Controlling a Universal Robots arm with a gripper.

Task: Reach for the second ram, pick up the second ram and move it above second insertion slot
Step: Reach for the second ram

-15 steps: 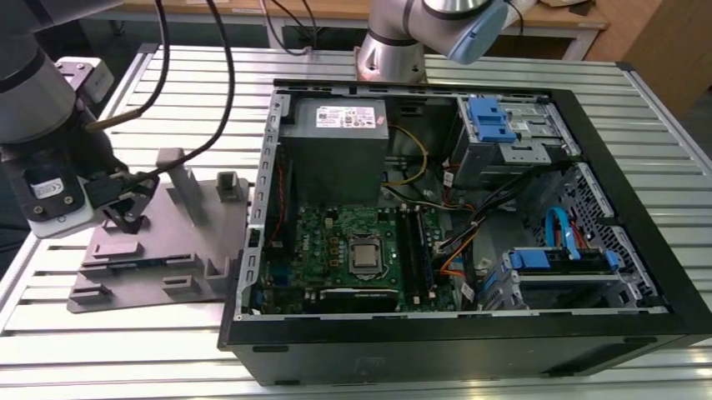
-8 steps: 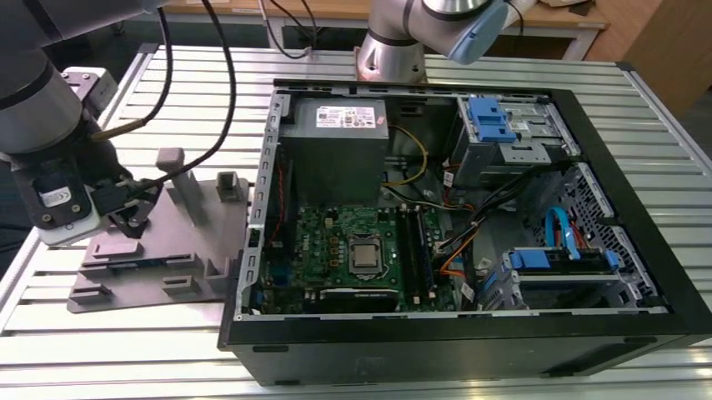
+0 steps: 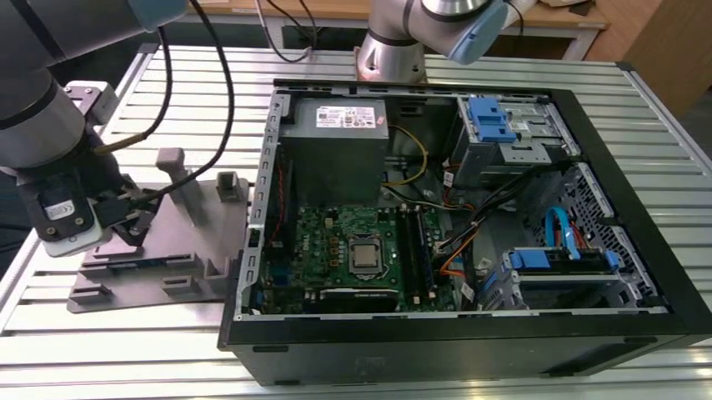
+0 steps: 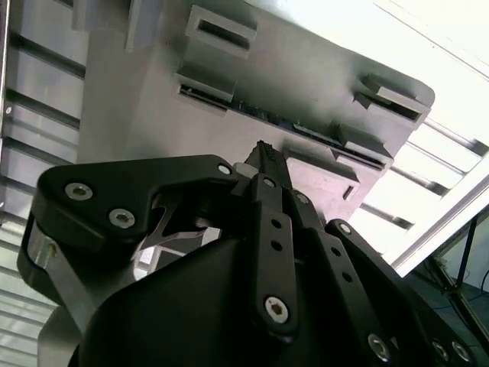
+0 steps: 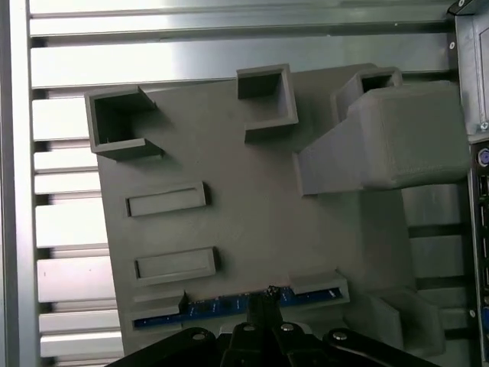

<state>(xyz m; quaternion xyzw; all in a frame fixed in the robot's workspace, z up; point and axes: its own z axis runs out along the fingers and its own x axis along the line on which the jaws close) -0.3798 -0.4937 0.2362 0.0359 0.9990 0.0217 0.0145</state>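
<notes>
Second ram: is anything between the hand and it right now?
Nothing visible stands between them. In the first wrist view the hand is right at the middle of the thin blue-green memory stick, which sits along one edge of the grey plastic fixture. Whether they touch cannot be told.

The end effector (image 5: 269, 296) sits at the second ram (image 5: 206, 308), in the grey holder (image 5: 252, 222).

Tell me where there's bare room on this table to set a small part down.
Two bare patches of table: the corner at the exterior view's lower left, bordered by the gray holder and the computer case, and the slats on that view's right of the case. Crowded: the holder, where the gripper hangs over the memory stick, and inside the case.
</notes>
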